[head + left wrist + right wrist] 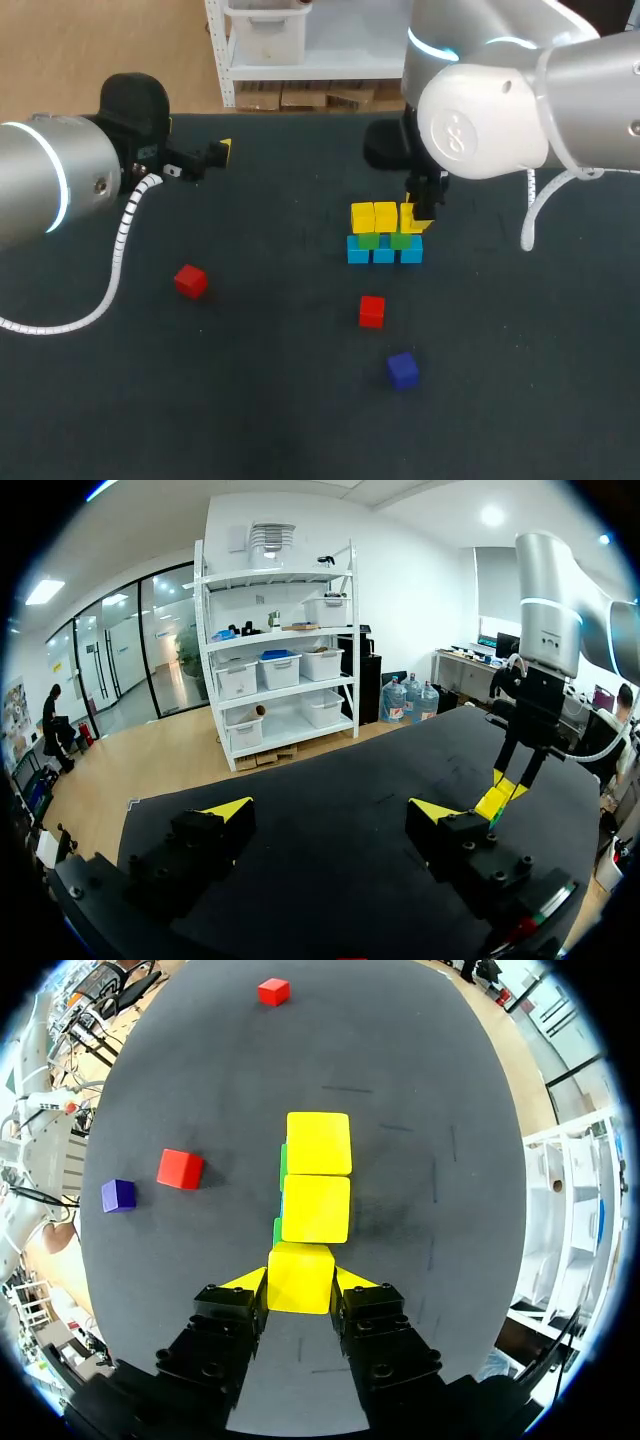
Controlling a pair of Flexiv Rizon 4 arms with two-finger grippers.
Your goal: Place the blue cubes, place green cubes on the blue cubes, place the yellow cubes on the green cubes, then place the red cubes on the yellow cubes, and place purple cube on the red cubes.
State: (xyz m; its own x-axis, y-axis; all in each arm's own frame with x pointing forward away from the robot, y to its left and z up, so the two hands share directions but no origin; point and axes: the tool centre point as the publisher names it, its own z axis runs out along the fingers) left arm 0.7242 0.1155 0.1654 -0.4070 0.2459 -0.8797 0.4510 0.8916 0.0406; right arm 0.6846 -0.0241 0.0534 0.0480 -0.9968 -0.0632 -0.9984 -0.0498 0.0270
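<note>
Three blue cubes (384, 253) stand in a row mid-table with green cubes (368, 240) on them. Two yellow cubes (374, 217) top the green ones. My right gripper (418, 214) is shut on a third yellow cube (300, 1278) at the row's right end, beside the other two yellow cubes (317, 1175). One red cube (371, 311) lies in front of the stack, another red cube (190, 281) far to the left. The purple cube (403, 369) sits nearer the front. My left gripper (215, 155) stands open and empty at the back left, fingers (228, 808) wide apart.
In the right wrist view the red cube (180, 1168) and purple cube (118, 1195) lie off to one side of the stack. The black table (250, 400) stretches wide around the stack, with its back edge just behind my left gripper.
</note>
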